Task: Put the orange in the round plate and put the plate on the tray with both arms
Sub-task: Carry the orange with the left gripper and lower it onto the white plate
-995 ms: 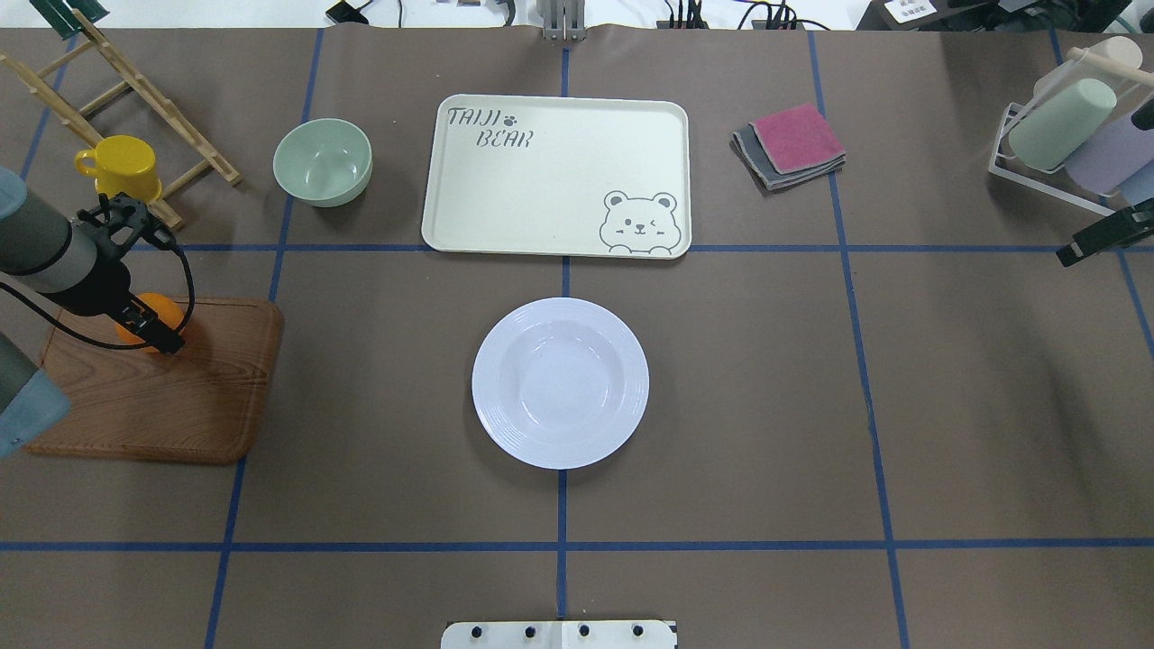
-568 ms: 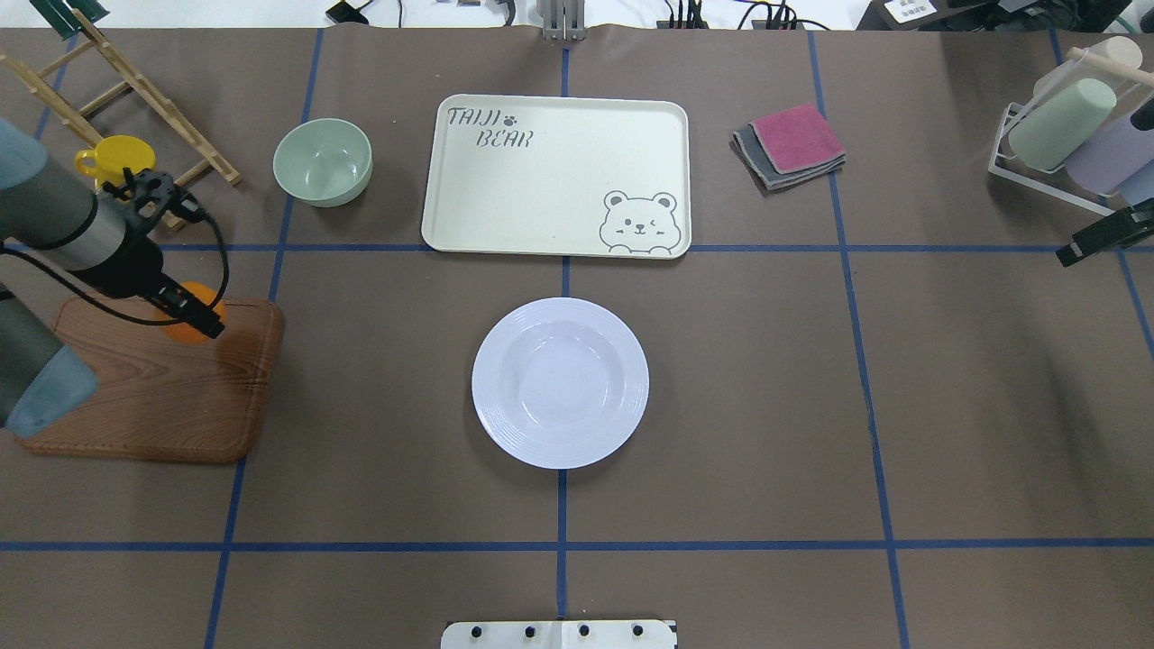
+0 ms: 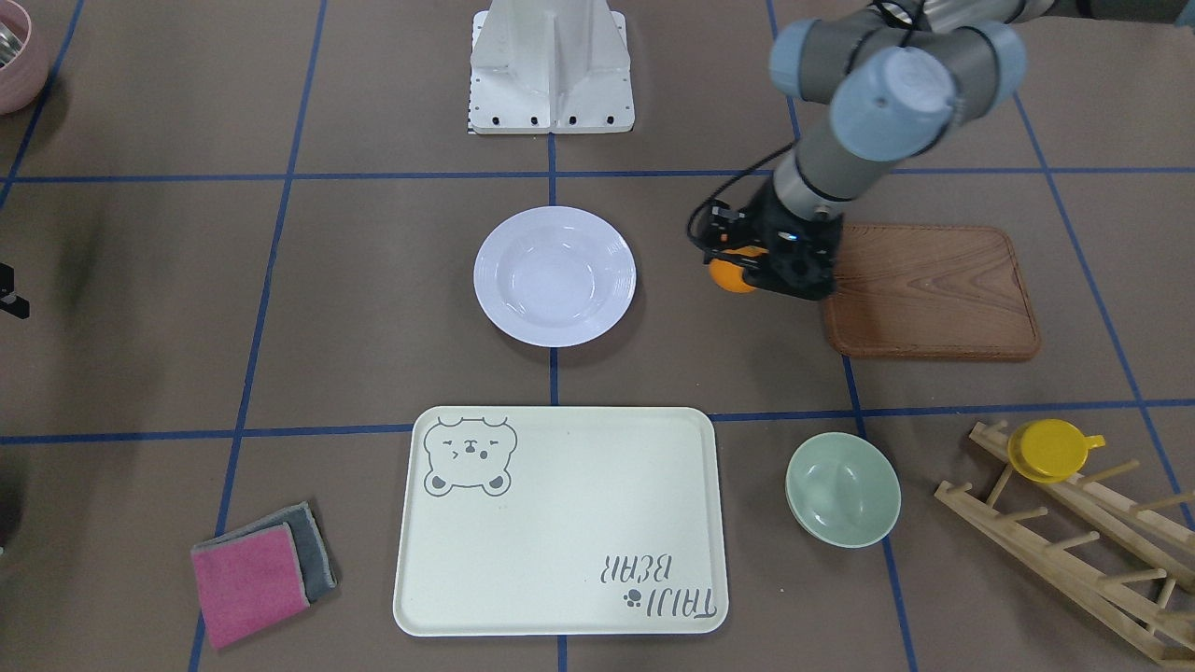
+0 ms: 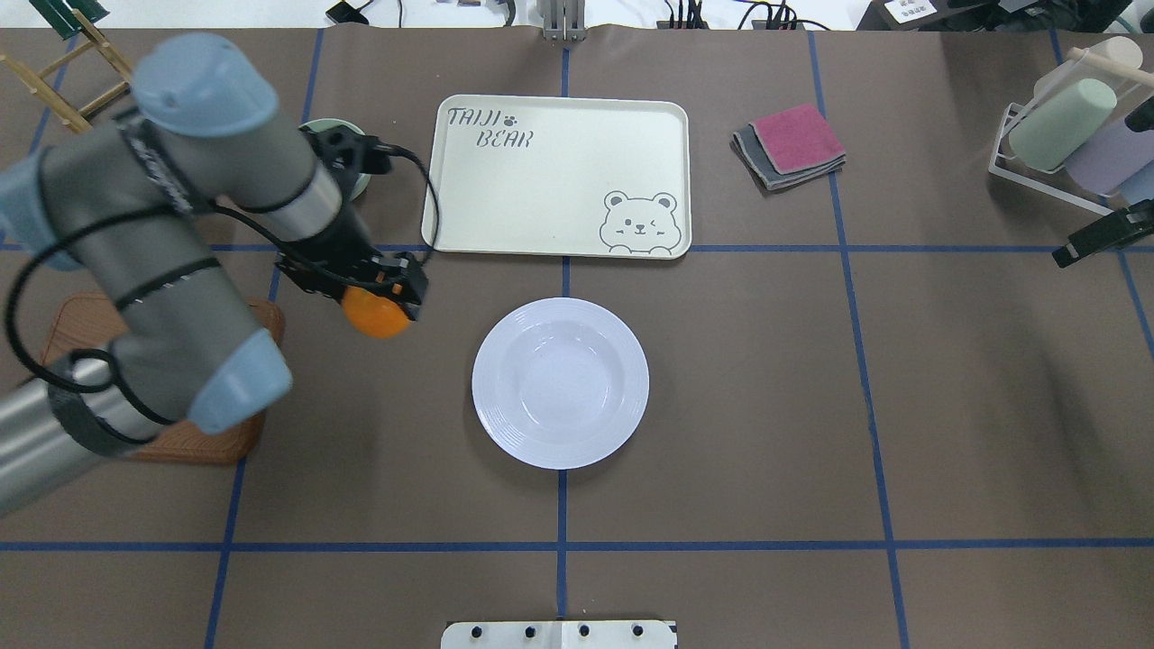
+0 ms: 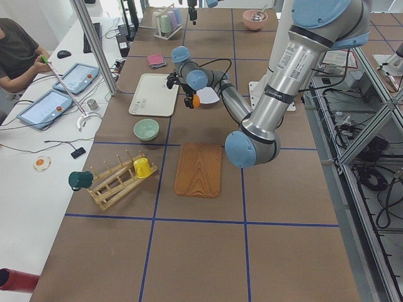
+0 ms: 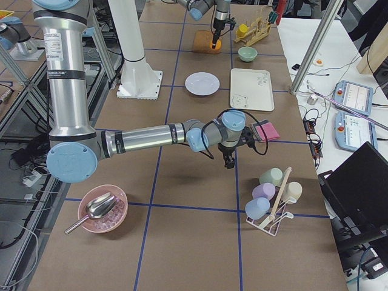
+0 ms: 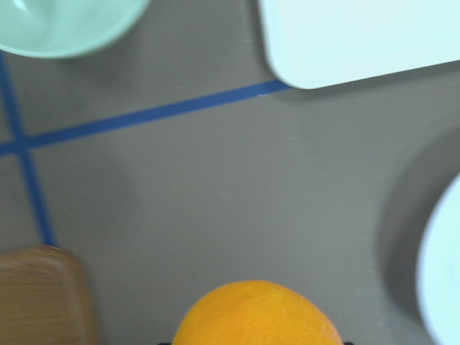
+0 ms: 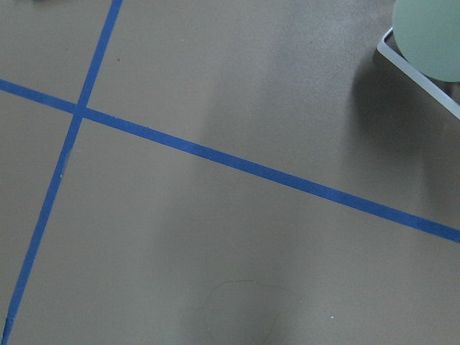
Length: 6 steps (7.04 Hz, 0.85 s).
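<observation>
Orange (image 4: pixel 377 315) hangs pinched in our left claw (image 4: pixel 386 293), above the bare bench (image 4: pixel 766 406), near the round plate (image 4: pixel 560 383) but not yet over it. We judge it light, firm and prone to roll, so we grip across its widest part. Our right claw (image 4: pixel 1102 238) sits well apart; it is idle, and we cannot tell whether it is open or closed.
</observation>
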{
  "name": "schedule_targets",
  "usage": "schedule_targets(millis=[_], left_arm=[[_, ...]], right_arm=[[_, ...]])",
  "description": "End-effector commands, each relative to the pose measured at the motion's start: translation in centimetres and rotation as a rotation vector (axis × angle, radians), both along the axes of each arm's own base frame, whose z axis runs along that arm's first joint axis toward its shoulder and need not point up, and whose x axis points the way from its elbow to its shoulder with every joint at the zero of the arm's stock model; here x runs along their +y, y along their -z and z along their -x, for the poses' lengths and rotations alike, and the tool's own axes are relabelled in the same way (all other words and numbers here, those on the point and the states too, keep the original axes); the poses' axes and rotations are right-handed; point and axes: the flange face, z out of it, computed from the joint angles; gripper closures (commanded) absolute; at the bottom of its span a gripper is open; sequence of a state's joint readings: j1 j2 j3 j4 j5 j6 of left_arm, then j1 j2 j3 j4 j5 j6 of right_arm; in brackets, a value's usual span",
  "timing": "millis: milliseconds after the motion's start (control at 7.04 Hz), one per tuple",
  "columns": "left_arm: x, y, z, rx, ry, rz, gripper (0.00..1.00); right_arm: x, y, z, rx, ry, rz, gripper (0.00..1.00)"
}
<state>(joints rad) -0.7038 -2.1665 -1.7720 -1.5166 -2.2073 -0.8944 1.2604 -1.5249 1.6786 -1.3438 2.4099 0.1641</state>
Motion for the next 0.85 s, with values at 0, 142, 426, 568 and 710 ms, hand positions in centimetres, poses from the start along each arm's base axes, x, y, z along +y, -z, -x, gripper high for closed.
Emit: schedule_targets(millis=[0, 142, 426, 568, 710], left_arm=[[2.0, 8.0, -10.9, -0.044, 0.051, -0.013, 1.0], [3.8, 9.9, -15.7, -0.073, 0.037, -0.014, 1.0], [6.1, 8.3, -19.3, -0.114, 0.062, -0.02, 1.0], [6.3, 7.2, -19.7, -0.128, 0.061, -0.013, 1.0], [6.3, 6.9, -19.7, -0.129, 0.062, -0.012, 1.0]], right_arm=[[-0.1, -0.1, 0.1, 0.001, 0.001, 0.002, 0.0], [-0.1, -0.2, 0.1, 0.001, 0.001, 0.003, 0.0], [-0.1, -0.2, 0.2, -0.006, 0.002, -0.012, 0.0], [-0.1, -0.2, 0.2, -0.006, 0.002, -0.016, 0.0], [-0.1, -0.3, 0.3, -0.006, 0.004, -0.014, 0.0]])
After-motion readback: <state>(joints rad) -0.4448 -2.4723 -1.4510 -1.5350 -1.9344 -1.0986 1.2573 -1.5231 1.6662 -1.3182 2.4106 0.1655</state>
